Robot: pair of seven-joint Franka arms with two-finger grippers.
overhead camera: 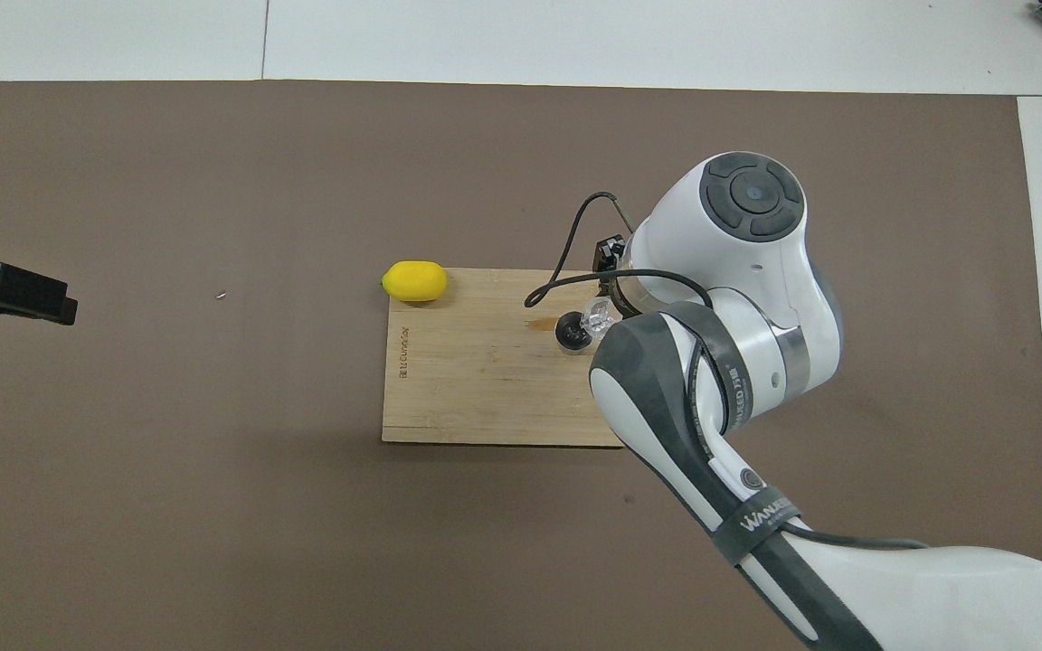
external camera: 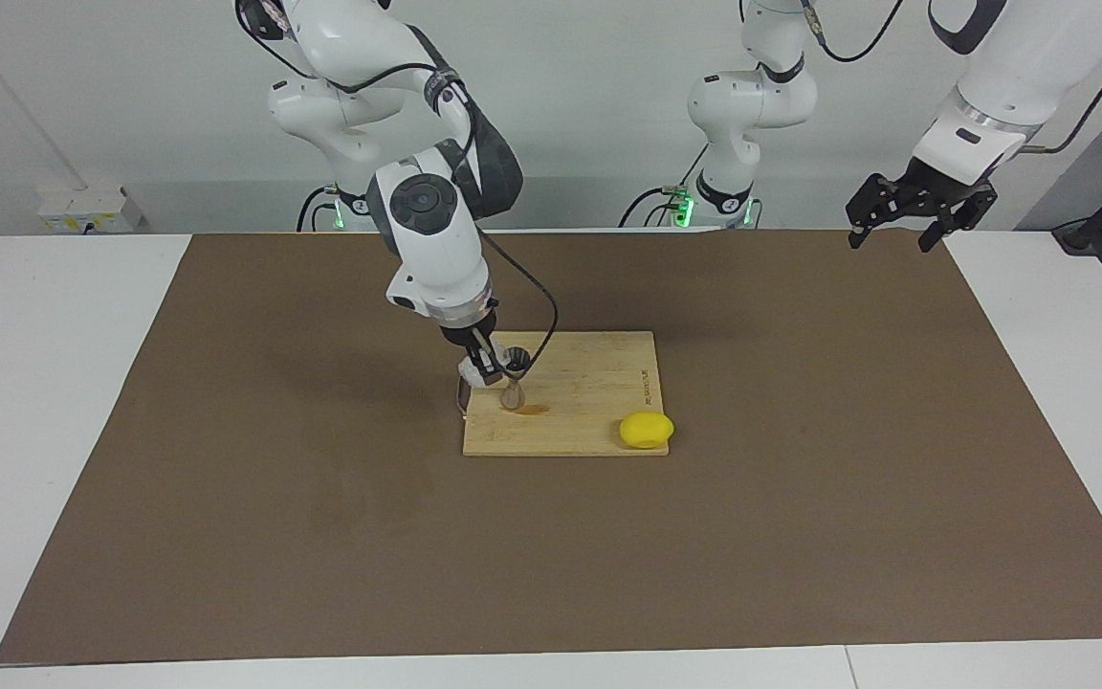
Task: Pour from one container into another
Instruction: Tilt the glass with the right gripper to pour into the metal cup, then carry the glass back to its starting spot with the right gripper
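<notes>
The steel jigger (external camera: 514, 379) stands upright on the wooden cutting board (external camera: 599, 383), near the board's edge toward the right arm's end. Its dark open top shows in the overhead view (overhead camera: 573, 331). My right gripper (external camera: 481, 369) is shut on the clear glass tumbler (overhead camera: 598, 317) and holds it tilted right beside the jigger's rim. In the overhead view the arm's wrist hides the fingers. My left gripper (external camera: 895, 230) is open and empty, and waits raised over the mat's edge at the left arm's end; it also shows in the overhead view (overhead camera: 5, 291).
A yellow lemon (external camera: 647, 430) lies at the board's (overhead camera: 476, 398) corner toward the left arm's end, farther from the robots than the jigger. A small brown puddle (external camera: 533, 410) lies on the board beside the jigger. A brown mat (external camera: 226, 478) covers the table.
</notes>
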